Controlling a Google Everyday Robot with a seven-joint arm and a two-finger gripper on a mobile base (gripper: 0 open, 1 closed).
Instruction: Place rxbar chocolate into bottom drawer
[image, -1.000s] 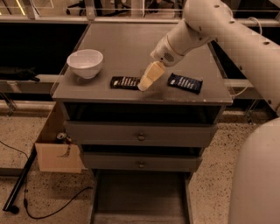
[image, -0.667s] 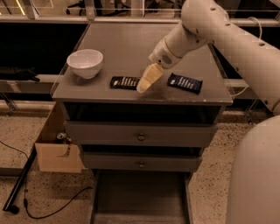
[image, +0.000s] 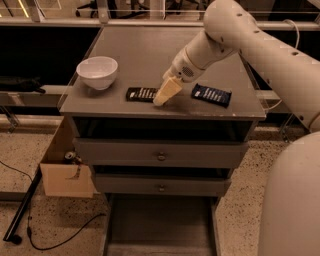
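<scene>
Little is done: the rxbar chocolate (image: 140, 94) lies flat on the surface (image: 150, 50), with the gripper (image: 165, 92) down at its right end (whether its jaws are clenched or released, I cannot tell). Lifting it and carrying it down to the open bottom drawer (image: 160, 225) remain.

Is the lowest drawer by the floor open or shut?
Open: the wide grey bottom drawer is pulled out, its dark inside showing. The gripper is low over the cabinet top by the black-wrapped bar.
</scene>
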